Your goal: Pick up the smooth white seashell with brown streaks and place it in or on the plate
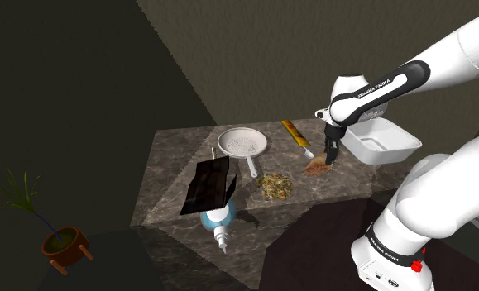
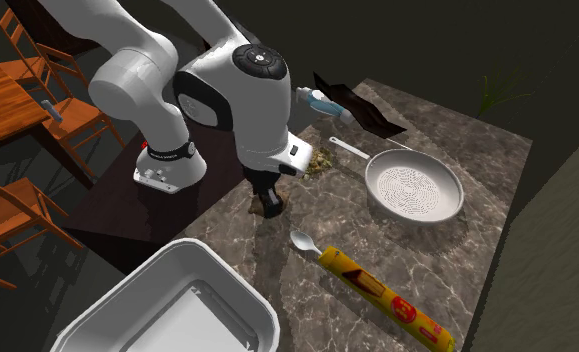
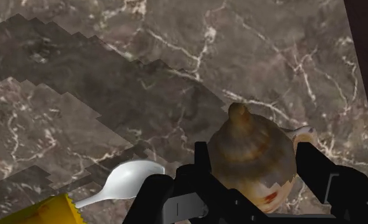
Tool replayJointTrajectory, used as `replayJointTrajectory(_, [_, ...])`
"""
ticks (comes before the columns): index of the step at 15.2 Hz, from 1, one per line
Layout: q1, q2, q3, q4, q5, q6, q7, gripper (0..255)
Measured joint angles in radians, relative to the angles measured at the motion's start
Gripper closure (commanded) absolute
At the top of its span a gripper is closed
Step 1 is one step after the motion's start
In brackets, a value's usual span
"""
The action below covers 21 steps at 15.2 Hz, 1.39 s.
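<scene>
- Counter [image 1: 179,157]: dark brown marble pattern with thin white veins.
- Shell [image 3: 243,137]: tan-brown on top, cream lower down with a reddish-brown streak.
- Spoon [image 2: 372,290]: white bowl, pale handle, its end under a yellow wrapped bar with red markings.
- Pan [image 2: 413,190]: pale grey-white, with a finely speckled inside.
- Tray [image 2: 217,278]: plain white.
- Gripper [image 3: 253,156]: all black.
- Arm [image 1: 452,58]: white with dark joints and dark lettering; small red marks at its base.
- Bag [image 1: 208,186]: glossy black.
- Bottle [image 1: 217,221]: light blue and white.
- Tangle [image 1: 275,186]: yellowish-olive strands.
- Pot [image 1: 64,244]: reddish brown, holding a green plant [image 1: 18,194].
- Chairs [image 2: 17,215]: orange-brown wood.
</scene>
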Motion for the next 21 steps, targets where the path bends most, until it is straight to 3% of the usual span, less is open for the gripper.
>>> replayJointTrajectory(14, [-0.022, -0.162, 0.064, 0.088, -0.004, -0.247, 0.021, 255])
replayJointTrajectory(21, [0.071, -0.156, 0.185, 0.098, 0.083, -0.264, 0.166, 255])
